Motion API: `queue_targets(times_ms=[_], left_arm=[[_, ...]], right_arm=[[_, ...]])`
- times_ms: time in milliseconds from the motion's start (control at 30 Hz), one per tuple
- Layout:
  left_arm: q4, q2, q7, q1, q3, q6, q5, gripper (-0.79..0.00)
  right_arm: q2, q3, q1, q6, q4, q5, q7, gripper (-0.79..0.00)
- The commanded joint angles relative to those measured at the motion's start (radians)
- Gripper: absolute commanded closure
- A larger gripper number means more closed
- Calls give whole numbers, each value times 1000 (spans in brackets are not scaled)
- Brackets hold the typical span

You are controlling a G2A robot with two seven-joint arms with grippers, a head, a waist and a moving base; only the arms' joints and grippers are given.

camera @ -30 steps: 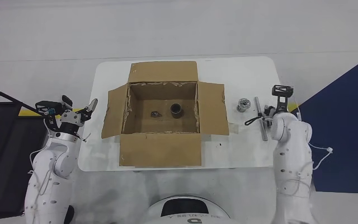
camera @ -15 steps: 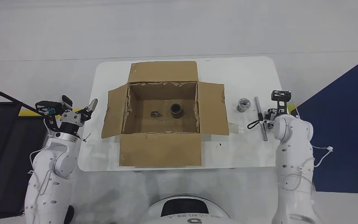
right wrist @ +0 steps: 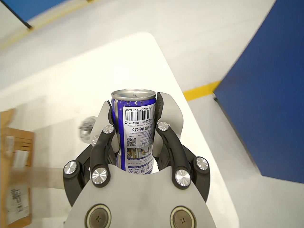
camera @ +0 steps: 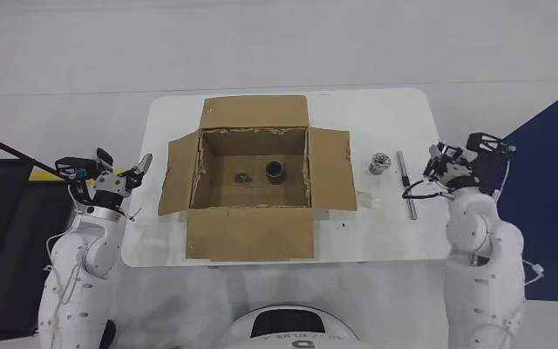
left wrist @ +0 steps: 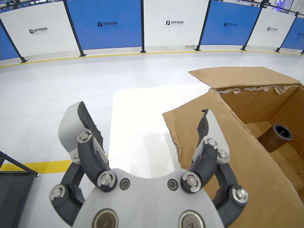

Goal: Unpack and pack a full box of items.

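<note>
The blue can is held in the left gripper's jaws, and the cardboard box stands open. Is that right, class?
No. The right gripper has its jaws shut on the blue can, as the right wrist view shows. The cardboard box stands open.

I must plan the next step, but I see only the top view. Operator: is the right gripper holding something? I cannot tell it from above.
Observer: Yes. The right wrist view shows the right gripper shut on a blue can, with the can's silver end pointing away from the wrist.
Operator: Thank you. And the other arm, is it free for the next item?
Observer: The left wrist view shows the left gripper open and empty.
</note>
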Motion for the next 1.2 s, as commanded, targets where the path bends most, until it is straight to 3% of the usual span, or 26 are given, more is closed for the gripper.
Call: queue_targets(times_ms=[0,167,367,567,667,833,1000,1033,1067,1100,1133,1167], left_arm=[[0,0,0,0,0,0,0,-785],[0,0,0,0,0,0,0,-785],[0,0,0,0,0,0,0,-785],[0,0,0,0,0,0,0,-785],[0,0,0,0,0,0,0,-785],[0,0,0,0,0,0,0,-785],[0,0,0,0,0,0,0,-785],[0,0,0,0,0,0,0,-785],[0,0,0,0,0,0,0,-785],[0,0,0,0,0,0,0,-785],[0,0,0,0,0,0,0,-785],[0,0,0,0,0,0,0,-785]], right_arm=[[-2,-23,-61,-54,-69,49,-46,0],[-5,-165,-133,-175,-191,32,-111,0],[-13,-467,-35,-168,-173,-142,-111,0],[-35,-814,130,-116,-11,-442,-28,0],[-56,-943,226,-75,113,-522,29,0],[-92,-1069,352,12,281,-614,53,0],[-121,-1139,441,2,395,-635,198,0],[-126,-1148,458,2,404,-644,228,-83],[-131,-1156,467,8,411,-644,240,-228],[-136,-1161,472,9,417,-625,256,-292],[-141,-1163,480,6,415,-609,268,-576],[-144,-1164,487,4,414,-600,279,-739]])
